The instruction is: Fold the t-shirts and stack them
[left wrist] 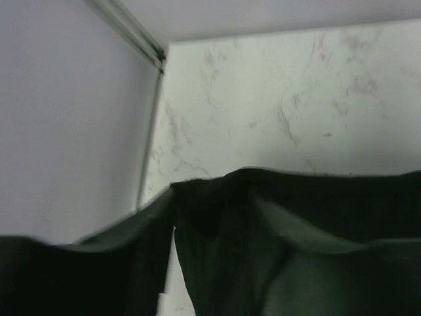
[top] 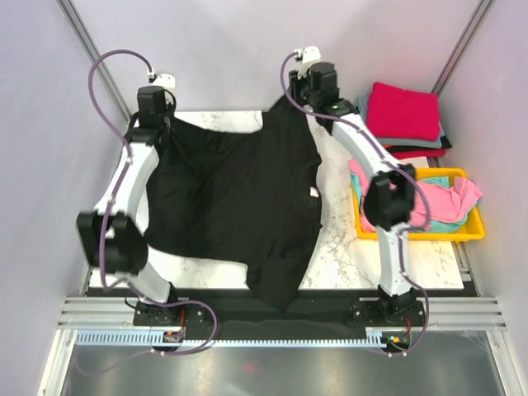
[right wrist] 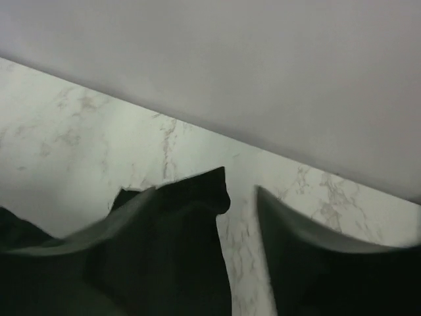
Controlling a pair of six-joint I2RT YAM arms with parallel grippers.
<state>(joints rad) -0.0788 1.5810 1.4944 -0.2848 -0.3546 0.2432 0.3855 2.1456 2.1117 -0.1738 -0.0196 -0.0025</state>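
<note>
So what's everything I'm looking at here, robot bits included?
black tee: one, black, spread across the table
folded tees: one stack, red on top, grey under it, far right, behind the tray
tray: one, yellow, right side of the table
pink tee: one, pink, crumpled in the tray
teal tee: one, teal, in the tray, partly under the pink tee
table: one, white marble
arms: two, white and black; left arm, right arm
grippers: two, black, at the black tee's far edge; left gripper, right gripper
</note>
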